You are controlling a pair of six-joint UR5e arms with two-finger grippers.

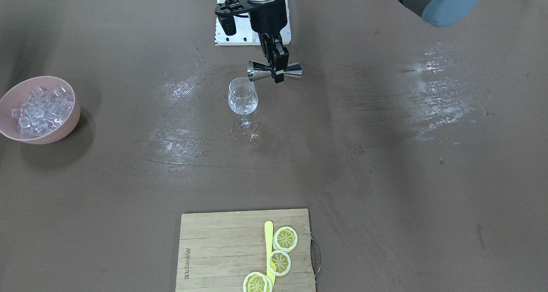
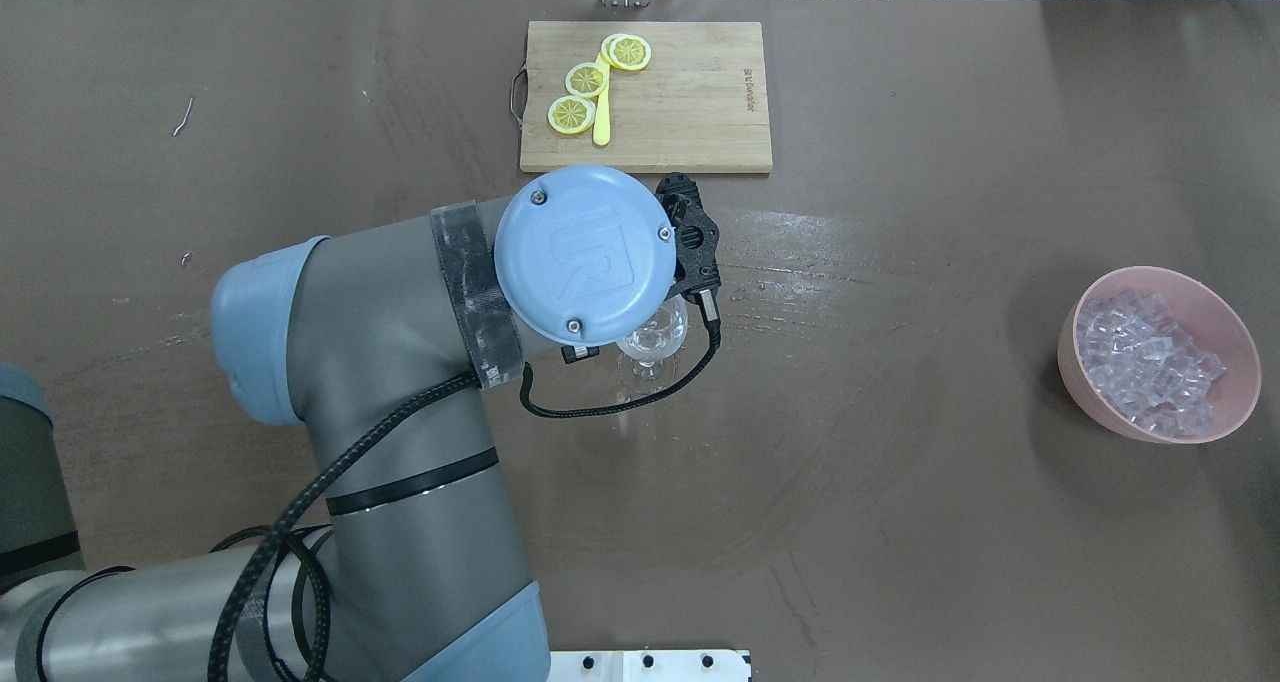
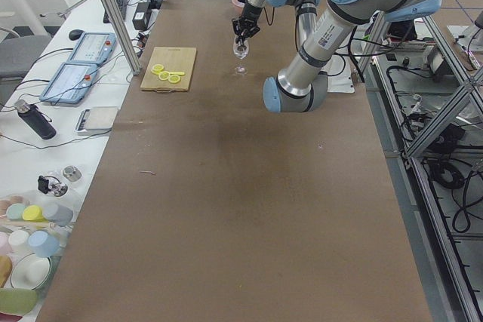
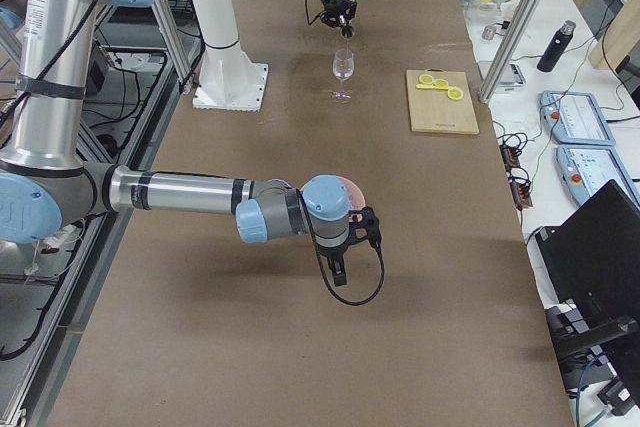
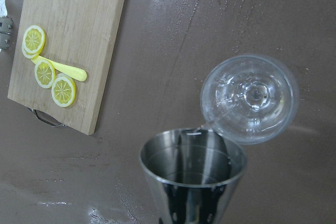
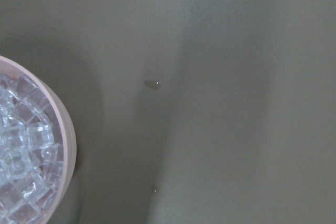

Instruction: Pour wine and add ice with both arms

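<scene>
The left end effector point(image 1: 278, 73), clenched on the steel double-cone jigger point(image 1: 257, 70), should hold its lip above the clear stemmed glass point(image 1: 242, 98), tipping slowly.

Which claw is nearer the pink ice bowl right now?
Right. The right claw hangs close by the pink ice bowl, toward the table's right end; the left claw is mid-table, holding the jigger tipped over the wine glass.
</scene>
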